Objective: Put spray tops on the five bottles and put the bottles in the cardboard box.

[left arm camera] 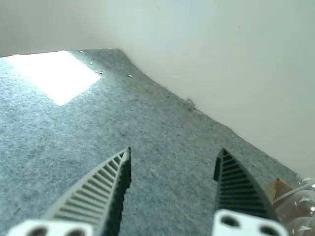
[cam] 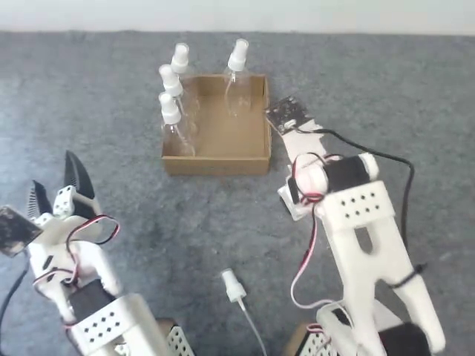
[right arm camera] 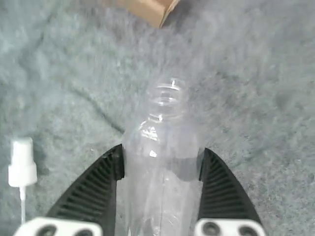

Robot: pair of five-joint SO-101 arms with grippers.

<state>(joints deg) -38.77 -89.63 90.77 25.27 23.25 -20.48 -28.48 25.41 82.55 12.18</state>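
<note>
Capped bottles (cam: 177,130) crowd the cardboard box (cam: 215,164) left and back; front-right seems free.

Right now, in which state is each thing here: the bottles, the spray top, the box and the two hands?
cardboard box, open at the top, upright on the carpet.
four bottles, standing in the cardboard box, spray tops on.
bare bottle, no spray top, neck open, held.
right hand, shut on the bare bottle.
left hand, open, empty.
loose spray top, lying on the carpet, unattached.
</note>
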